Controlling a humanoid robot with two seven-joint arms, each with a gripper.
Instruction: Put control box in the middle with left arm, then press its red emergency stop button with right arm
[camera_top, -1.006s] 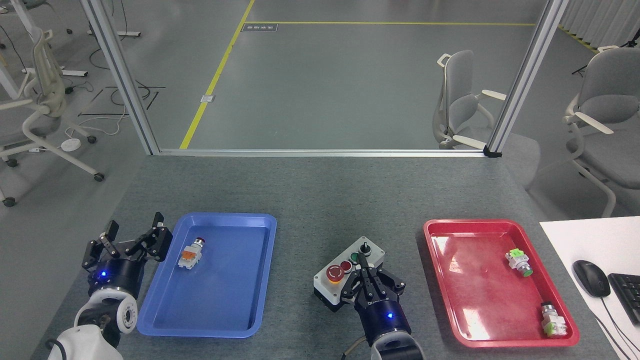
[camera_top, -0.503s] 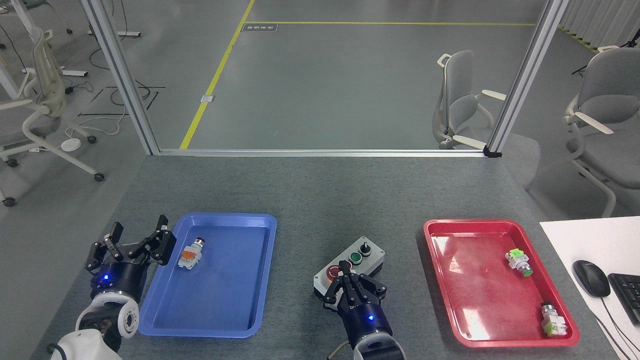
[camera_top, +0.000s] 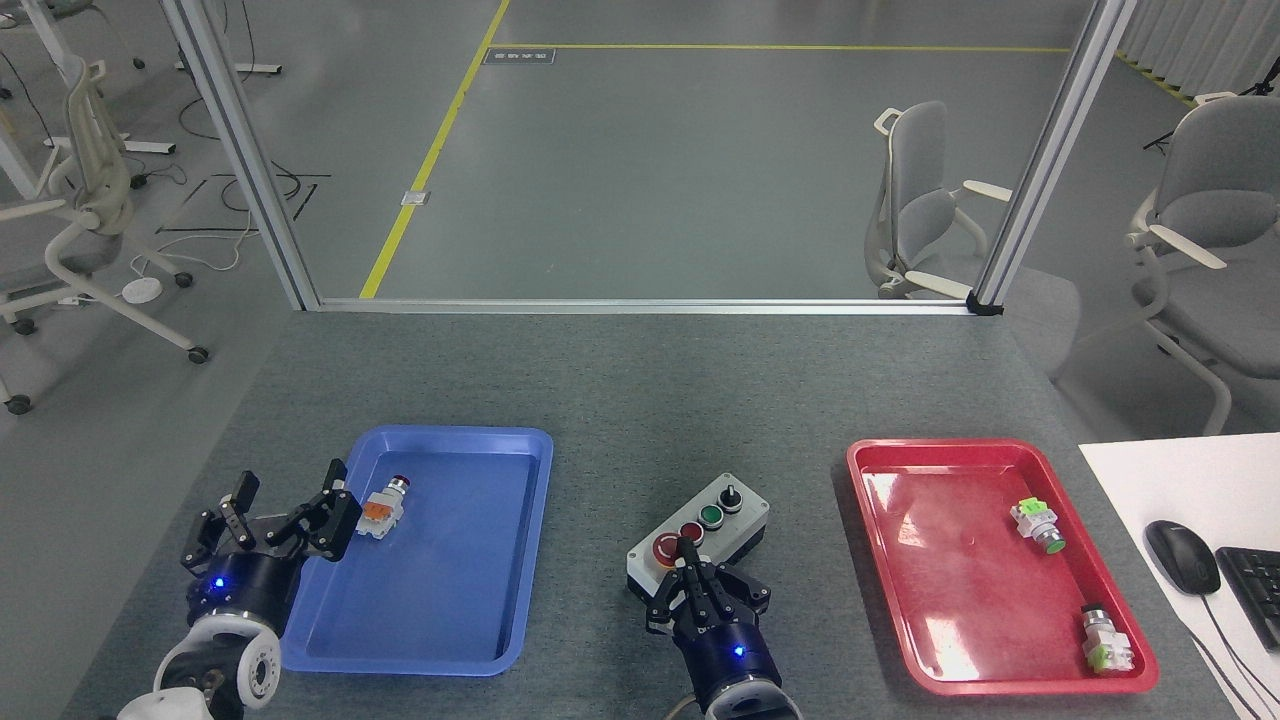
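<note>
The control box (camera_top: 700, 543) sits on the bare grey table (camera_top: 640, 390), in the middle, between the blue tray (camera_top: 425, 550) and the red tray (camera_top: 990, 565). It lies at a slant, with one end pointing toward the robot. On its light top there are four controls in a row: a black knob (camera_top: 732, 495) at the far end, then a green button (camera_top: 711, 516), then a small red button (camera_top: 691, 531), and then the big red emergency stop button (camera_top: 667, 548) on its yellow ring at the near end. The right gripper (camera_top: 690, 572) is just in front of the box, with its fingers pressed together into a narrow point. The tip is right at the near edge of the big red button, but I cannot tell if it is touching it. The left gripper (camera_top: 285, 500) is far off at the left edge of the blue tray, with its fingers spread wide and nothing in them. An orange and white switch (camera_top: 380, 508) lies in the blue tray, near that gripper. Two small switches with green parts (camera_top: 1036, 525) (camera_top: 1105, 640) lie in the red tray. A black mouse (camera_top: 1182, 556) and a keyboard (camera_top: 1255, 590) are on a white desk at the right.
</note>
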